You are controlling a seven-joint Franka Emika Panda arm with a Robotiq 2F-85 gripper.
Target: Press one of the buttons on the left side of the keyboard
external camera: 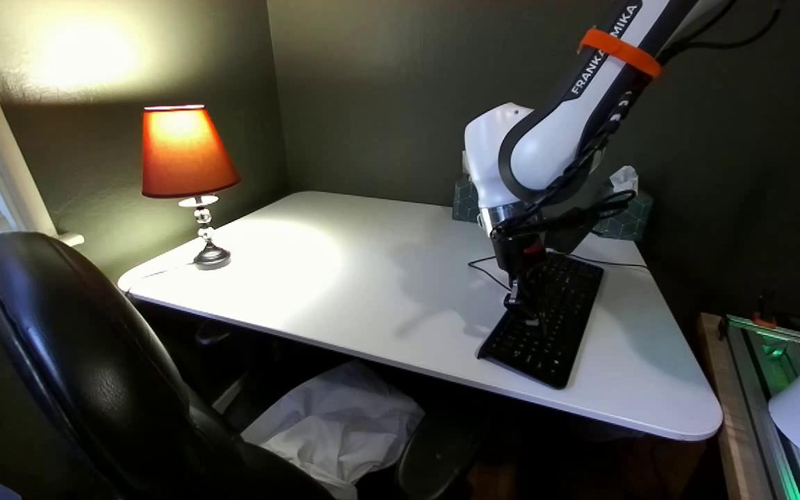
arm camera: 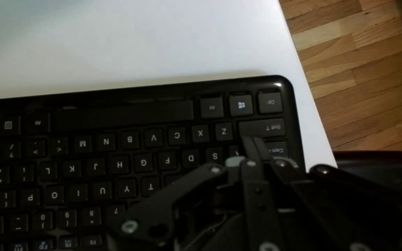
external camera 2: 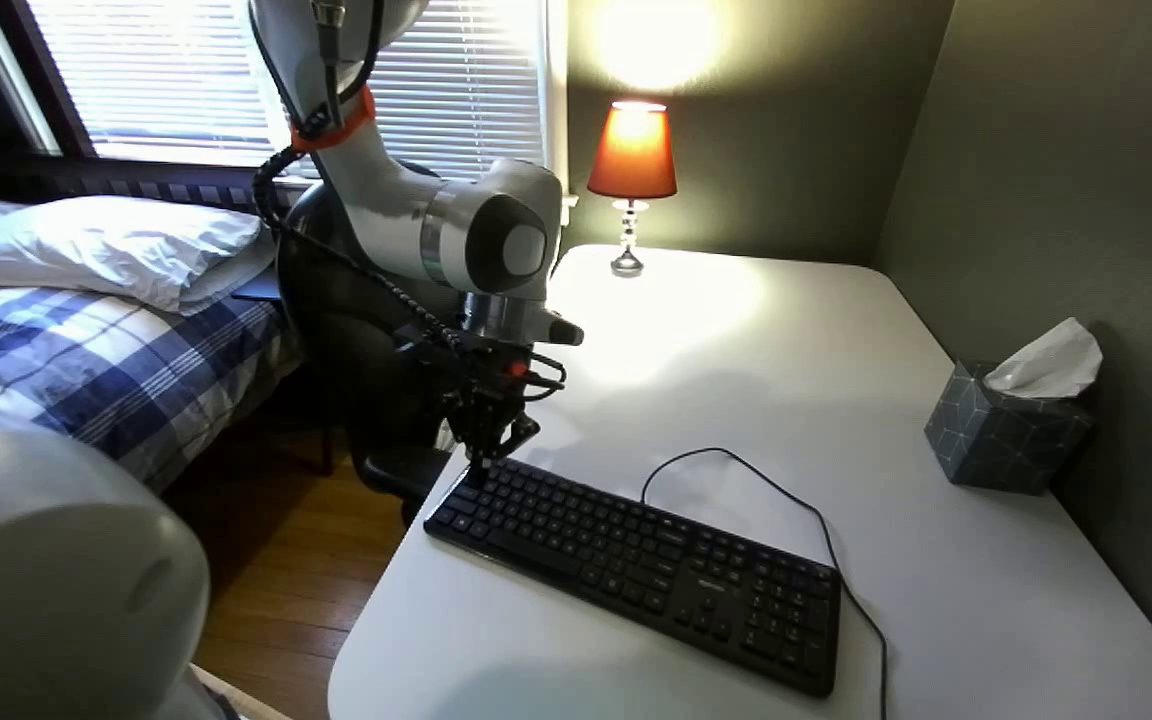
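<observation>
The black keyboard [external camera: 567, 305] lies flat on the white table, and it also shows in an exterior view [external camera 2: 636, 570]. In the wrist view the keyboard [arm camera: 131, 150] appears upside down, with its left end at the right of the picture. My gripper [arm camera: 253, 137] is shut with its two fingertips together and nothing between them. The tips are over the left end, at the left Shift key [arm camera: 262, 128] and Caps Lock key [arm camera: 278, 150]. In an exterior view the gripper [external camera 2: 478, 472] points down at the keyboard's left end. Whether a key is pressed cannot be told.
The white table's edge [arm camera: 312, 122] runs close beside the keyboard's left end. A black cable [external camera 2: 776, 485] lies behind the keyboard. A tissue box [external camera 2: 1006, 430] stands near the wall. A red lamp [external camera: 188, 153] stands at the far end, and a black chair [external camera: 80, 361] by the table.
</observation>
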